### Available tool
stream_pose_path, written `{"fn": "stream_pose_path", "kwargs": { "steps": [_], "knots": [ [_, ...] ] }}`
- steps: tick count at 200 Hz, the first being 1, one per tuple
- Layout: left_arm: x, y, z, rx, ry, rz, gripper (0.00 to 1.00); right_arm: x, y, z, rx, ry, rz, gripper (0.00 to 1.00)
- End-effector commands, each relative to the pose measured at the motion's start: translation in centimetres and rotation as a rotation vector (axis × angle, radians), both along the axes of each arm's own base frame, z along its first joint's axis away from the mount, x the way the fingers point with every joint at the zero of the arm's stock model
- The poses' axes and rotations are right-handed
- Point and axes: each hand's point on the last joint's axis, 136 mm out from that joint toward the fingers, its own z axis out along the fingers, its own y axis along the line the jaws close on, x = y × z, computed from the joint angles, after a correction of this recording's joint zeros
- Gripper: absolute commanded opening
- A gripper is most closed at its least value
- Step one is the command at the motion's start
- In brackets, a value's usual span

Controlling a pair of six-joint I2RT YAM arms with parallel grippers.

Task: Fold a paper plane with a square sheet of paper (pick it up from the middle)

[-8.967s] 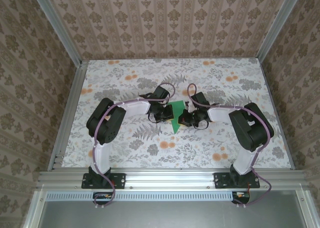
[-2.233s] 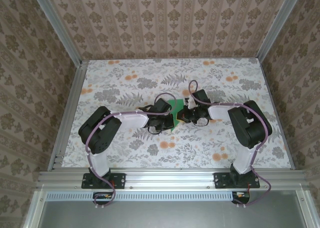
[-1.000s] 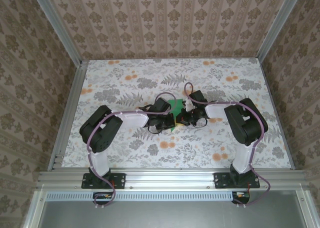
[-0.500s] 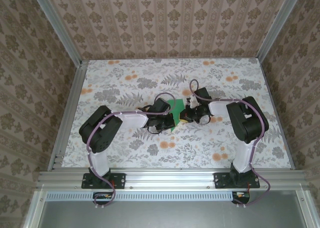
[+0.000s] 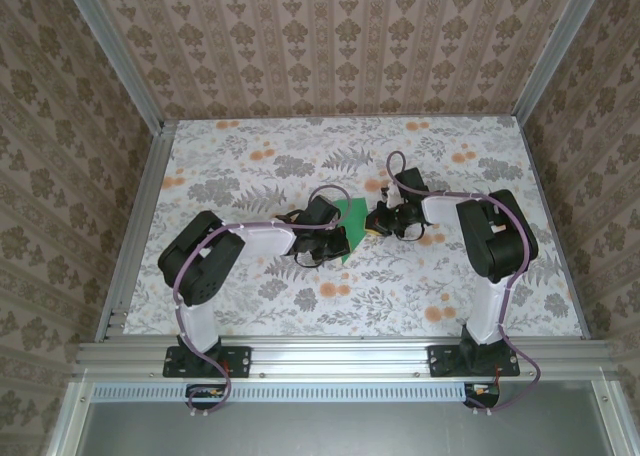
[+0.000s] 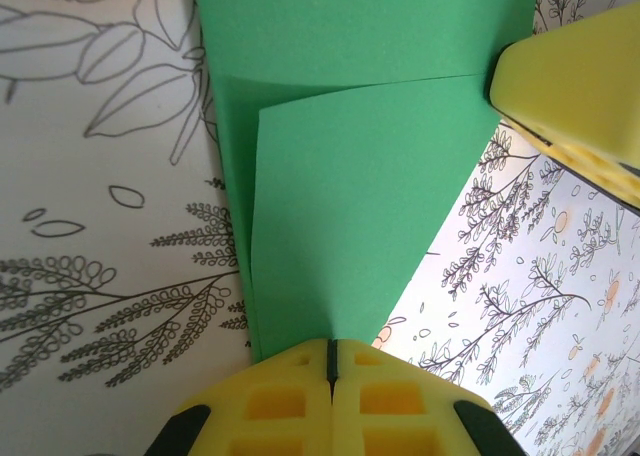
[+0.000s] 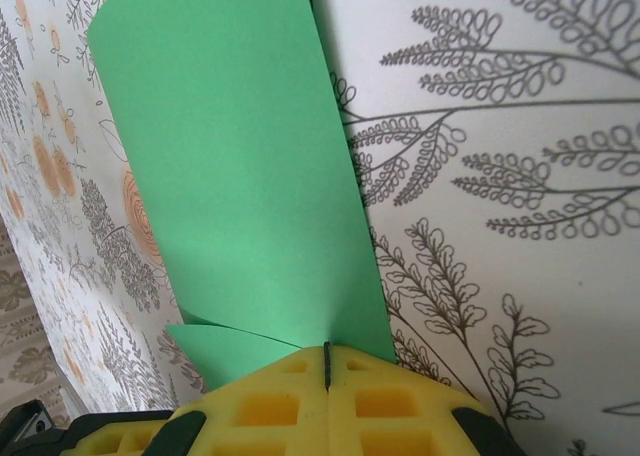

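Note:
The green sheet of paper (image 5: pixel 346 216) lies partly folded at the table's middle, tapering to a point toward the near side. In the left wrist view the paper (image 6: pixel 350 206) shows layered flaps, and its narrow end runs into the seam of my left gripper (image 6: pixel 328 344), which is shut on it. My right gripper (image 7: pixel 327 348) is shut on a raised flap of the paper (image 7: pixel 240 176), with a lower layer showing beneath at left. From above, my left gripper (image 5: pixel 340 242) sits at the paper's near left and my right gripper (image 5: pixel 373 227) at its right edge.
The floral tabletop (image 5: pixel 250 166) spreads all round the paper. Aluminium rails (image 5: pixel 135 226) and patterned walls bound it left, right and back. A yellow fingertip (image 6: pixel 575 86) of the right gripper stands close to the paper in the left wrist view.
My right gripper has shifted to the right and toward the back, away from the left gripper, with its arm swinging outward. The left arm has shifted a little toward the near side.

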Motion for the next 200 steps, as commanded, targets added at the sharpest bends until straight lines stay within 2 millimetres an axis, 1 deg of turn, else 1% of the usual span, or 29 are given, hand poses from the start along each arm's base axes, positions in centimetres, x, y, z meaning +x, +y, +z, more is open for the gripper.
{"fn": "stream_pose_path", "kwargs": {
  "steps": [1, 40, 57, 74, 94, 119, 144, 160, 174, 200],
  "knots": [
    [-3.7, 4.1, -4.4, 0.188, 0.161, -0.006, 0.0, 1.2, -2.3, -1.3, -0.104, 0.003, -0.066, 0.06],
    [-3.5, 3.9, -3.9, 0.182, 0.149, -0.016, 0.0, 1.6, -2.8, -0.6, -0.119, -0.011, -0.087, 0.06],
    [-3.3, 3.7, -3.5, 0.176, 0.137, -0.026, 0.0, 1.7, -2.8, 0.1, -0.113, -0.029, -0.094, 0.06],
    [-2.9, 3.2, -2.5, 0.155, 0.115, -0.037, 0.0, 1.6, -2.9, 1.2, -0.104, -0.054, -0.103, 0.07],
    [-2.3, 2.6, -1.0, 0.125, 0.075, -0.045, 0.04, 1.2, -3.2, 2.5, -0.105, -0.086, -0.116, 0.1],
    [-1.6, 2.5, 0.9, 0.102, 0.016, -0.044, 0.09, 0.5, -3.6, 3.8, -0.112, -0.122, -0.13, 0.17],
    [-1.0, 2.8, 2.6, 0.093, -0.052, -0.038, 0.19, -0.9, -3.6, 4.3, -0.109, -0.138, -0.127, 0.33],
    [-0.3, 3.1, 3.4, 0.087, -0.081, -0.021, 0.26, -1.8, -3.0, 4.4, -0.096, -0.139, -0.112, 0.39],
    [0.2, 2.8, 4.3, 0.057, -0.104, -0.021, 0.32, -2.5, -2.2, 4.7, -0.079, -0.135, -0.088, 0.44],
    [1.0, 1.6, 5.3, 0.011, -0.14, -0.036, 0.34, -3.3, -1.5, 4.7, -0.052, -0.117, -0.073, 0.51]
  ]
}}
